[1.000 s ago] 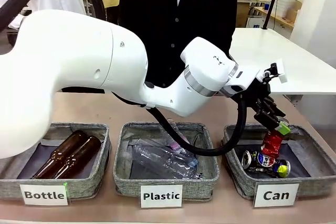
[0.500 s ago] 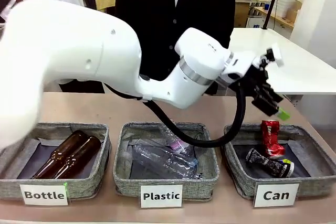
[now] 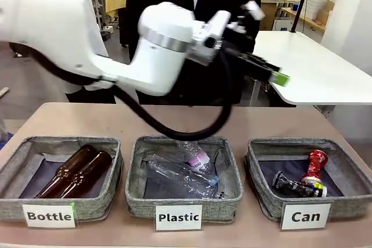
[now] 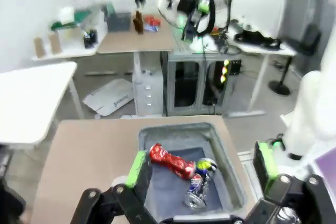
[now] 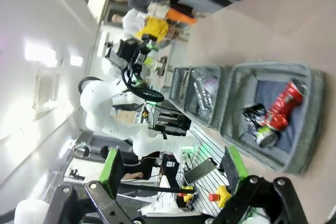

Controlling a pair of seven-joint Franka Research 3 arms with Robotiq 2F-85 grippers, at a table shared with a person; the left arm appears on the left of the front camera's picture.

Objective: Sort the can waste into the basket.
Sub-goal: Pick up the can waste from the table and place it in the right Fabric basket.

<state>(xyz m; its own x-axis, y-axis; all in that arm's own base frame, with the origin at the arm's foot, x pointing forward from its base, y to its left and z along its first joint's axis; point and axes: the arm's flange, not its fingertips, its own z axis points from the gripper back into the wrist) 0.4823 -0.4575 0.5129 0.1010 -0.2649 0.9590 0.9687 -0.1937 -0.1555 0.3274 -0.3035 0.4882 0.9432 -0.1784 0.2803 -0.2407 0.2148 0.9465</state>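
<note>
Both crushed cans, the red can (image 3: 314, 165) and the dark can (image 3: 297, 187), are seen lying in the Can basket (image 3: 347, 204); judged light, dented, slippery, best pinched across the flattened middle; left hand (image 4: 202, 169) and right hand (image 5: 173, 169) are held apart, empty.

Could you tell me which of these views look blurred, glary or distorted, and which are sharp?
Front view: the left gripper is smeared by motion, while the baskets' signs and the red can are sharp. Left wrist view: soft all over, the far benches hazy, the Can basket bowed by the wide lens. Right wrist view: rolled sideways, a bright glare patch washes out the wall at left.
</note>
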